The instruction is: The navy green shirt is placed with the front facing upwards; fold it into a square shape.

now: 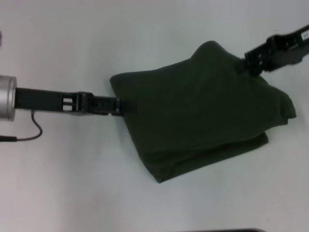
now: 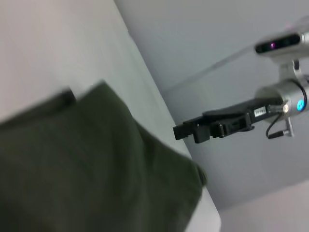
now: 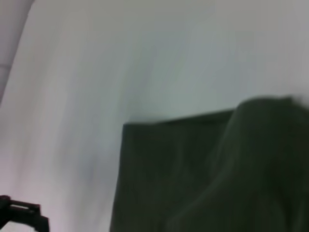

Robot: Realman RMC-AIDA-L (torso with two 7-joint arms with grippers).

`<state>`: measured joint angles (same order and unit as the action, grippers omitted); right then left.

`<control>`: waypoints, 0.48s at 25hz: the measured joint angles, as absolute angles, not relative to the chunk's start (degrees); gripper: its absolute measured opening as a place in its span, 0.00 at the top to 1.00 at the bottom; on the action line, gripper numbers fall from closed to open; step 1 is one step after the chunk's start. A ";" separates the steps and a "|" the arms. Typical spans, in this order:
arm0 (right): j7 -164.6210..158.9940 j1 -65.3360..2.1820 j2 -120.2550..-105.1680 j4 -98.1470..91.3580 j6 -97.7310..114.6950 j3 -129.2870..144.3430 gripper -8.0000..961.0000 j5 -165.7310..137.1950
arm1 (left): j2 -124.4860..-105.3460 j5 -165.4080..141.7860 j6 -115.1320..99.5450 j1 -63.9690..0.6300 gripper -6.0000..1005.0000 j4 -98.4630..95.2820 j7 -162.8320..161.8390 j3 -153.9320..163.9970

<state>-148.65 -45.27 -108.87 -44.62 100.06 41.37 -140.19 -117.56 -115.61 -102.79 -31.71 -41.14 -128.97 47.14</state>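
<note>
Seemingly neither jaw pinches cloth: left gripper (image 1: 126, 107) at the near-left edge, right gripper (image 1: 246, 60) at a far-right corner of the navy green shirt (image 1: 203, 116), which lies mid-worktop (image 1: 72, 188) as a lumpy, part-folded bundle. Judging by that, a late fold is underway; next needs a corner gripped, carried over & laid flat, edges squared. Head view shows both grippers; left wrist view only shows the right gripper (image 2: 186, 131) from afar w/ cloth up close, no "FREE!" visible anywhere.

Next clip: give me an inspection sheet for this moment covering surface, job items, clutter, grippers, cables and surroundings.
Surface: white table, bare around the garment.
Job's things: navy green shirt folded into a rough, skewed block; no lettering showing.
Clutter: nothing seen.
Grippers: left gripper at the shirt's left edge, right gripper at its far right corner; neither appears closed on cloth.
Cables: thin black cable looping under the left wrist.
Surroundings: plain grey wall in the left wrist view.
</note>
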 joint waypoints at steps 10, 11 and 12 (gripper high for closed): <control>-147.43 -44.42 -109.22 -42.98 106.14 41.64 0.37 -140.10 | -117.29 -118.12 -101.99 -31.92 0.12 -41.09 -131.73 47.63; -147.39 -44.36 -109.00 -42.78 106.89 41.19 0.37 -139.79 | -117.29 -118.31 -101.69 -31.98 0.12 -40.99 -131.74 47.49; -147.36 -44.30 -108.96 -42.30 107.61 41.07 0.37 -139.72 | -117.32 -118.40 -101.33 -32.01 0.12 -40.82 -131.74 47.46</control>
